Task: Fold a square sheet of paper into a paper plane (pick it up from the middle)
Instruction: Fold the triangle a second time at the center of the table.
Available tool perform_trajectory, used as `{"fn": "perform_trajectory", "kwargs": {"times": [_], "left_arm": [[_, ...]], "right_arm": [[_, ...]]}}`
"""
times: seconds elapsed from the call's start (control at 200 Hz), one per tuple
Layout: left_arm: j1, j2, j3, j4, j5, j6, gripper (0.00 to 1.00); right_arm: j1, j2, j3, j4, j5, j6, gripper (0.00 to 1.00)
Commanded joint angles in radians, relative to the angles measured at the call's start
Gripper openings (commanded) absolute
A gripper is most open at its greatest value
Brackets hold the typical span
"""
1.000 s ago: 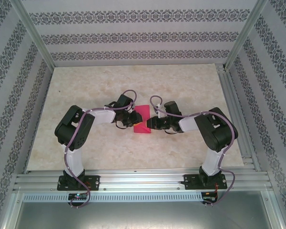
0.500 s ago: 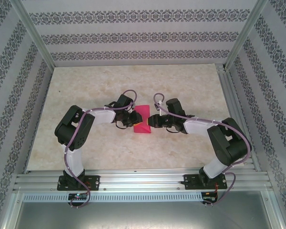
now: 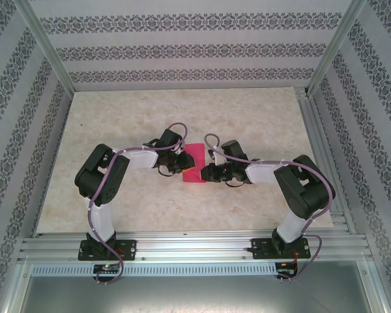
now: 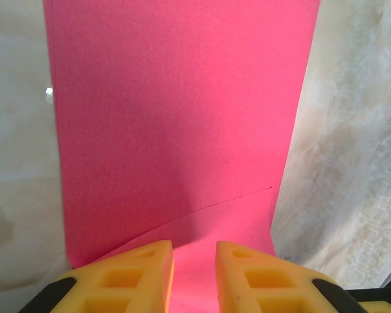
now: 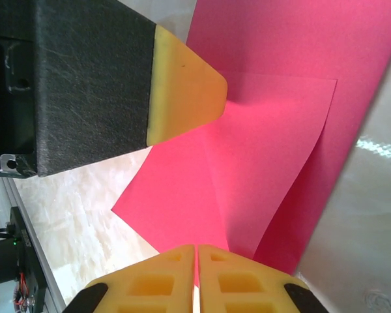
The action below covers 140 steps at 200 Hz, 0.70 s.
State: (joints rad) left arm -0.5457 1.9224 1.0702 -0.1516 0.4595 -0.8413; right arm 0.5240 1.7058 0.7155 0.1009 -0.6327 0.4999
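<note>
From the top camera, the square sheet of paper (image 3: pixel 195 163) lies folded to a narrow magenta shape near the middle of the pale marbled desk (image 3: pixel 247 111), directly between the two arms. The left hand (image 3: pixel 180 163) reaches in at its left edge and the right hand (image 3: pixel 204 173) at its lower right corner. Both are at the paper, but their fingers are too small here to read.

The left wrist camera looks along the paper, which runs as a long strip from the hand to the top of the picture, with bare desk on both sides. A loose folded flap with a slanting edge lies across the near end. The left hand's two yellow fingers (image 4: pixel 140 274) sit on that flap, standing a little apart, and pink shows in the gap between them with nothing visibly pinched.

In the right wrist camera, the right hand's yellow fingers (image 5: pixel 238 280) are pressed almost together, with a thin pink sliver of the paper beyond showing through the gap and nothing caught between them. The flap rises from the flat layer toward this hand. At upper left, a yellow-tipped black finger (image 5: pixel 182 85) of the left hand bears on the paper's far edge.
</note>
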Motion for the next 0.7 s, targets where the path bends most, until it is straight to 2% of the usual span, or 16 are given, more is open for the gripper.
{"fn": "perform_trajectory", "kwargs": {"times": [0.0,0.694], "left_arm": [[-0.013,0.026,0.008,-0.038,-0.021,0.029,0.27],[-0.014,0.032,0.020,-0.045,-0.010,0.036,0.27]], "right_arm": [[0.007,0.026,0.004,-0.005,-0.013,0.000,0.10],[0.010,0.078,-0.040,-0.042,0.015,-0.001,0.12]]}}
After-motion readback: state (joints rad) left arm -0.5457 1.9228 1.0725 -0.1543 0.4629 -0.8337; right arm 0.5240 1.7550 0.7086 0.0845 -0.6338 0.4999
